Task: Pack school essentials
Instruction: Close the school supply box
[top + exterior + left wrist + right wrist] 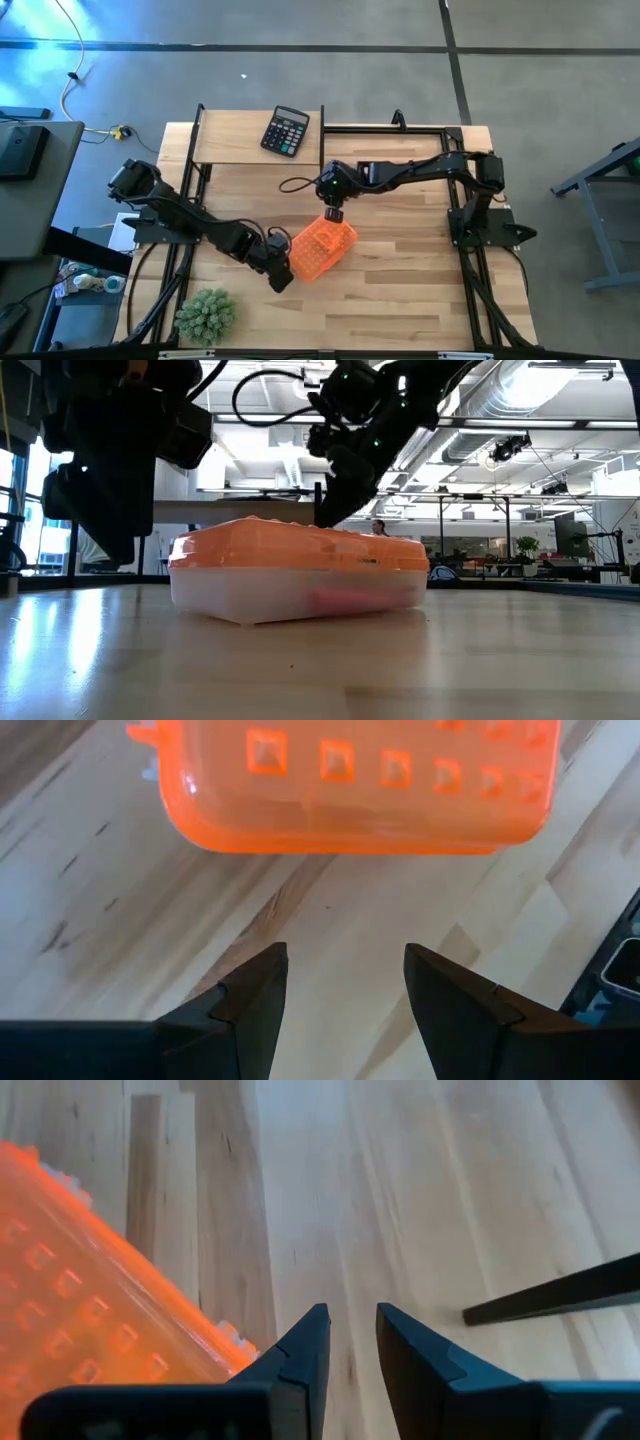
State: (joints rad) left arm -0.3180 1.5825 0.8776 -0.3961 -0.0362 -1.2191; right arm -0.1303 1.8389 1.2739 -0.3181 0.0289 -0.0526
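Orange-lidded case [322, 246] lies near the middle of the wooden table [400, 290], set at an angle to the table's edges; lid down and closed over a clear, whitish lower half. Low view shows the case [298, 570] resting flat, with a pinkish shape dimly visible through the clear wall; what it is cannot be told. Lid carries rows of small raised squares, plain in the left wrist view [350, 785]. Left gripper [281, 270] sits just beside the case's end nearest the table's left edge, low over the wood; its two dark fingers [250, 1005] stand well apart with bare table between them, holding nothing, the case just ahead of the tips. Right gripper [334, 212] hangs over the case's far corner, the one toward the back edge; fingers [300, 1355] parted only a narrow way, nothing between them, the orange lid [90, 1310] just beside one tip. Whether that tip touches the lid cannot be told. Black calculator [286, 131] lies on the raised board at the back edge, well apart from the case. Spiky green plant [206, 314] stands at the front left corner.
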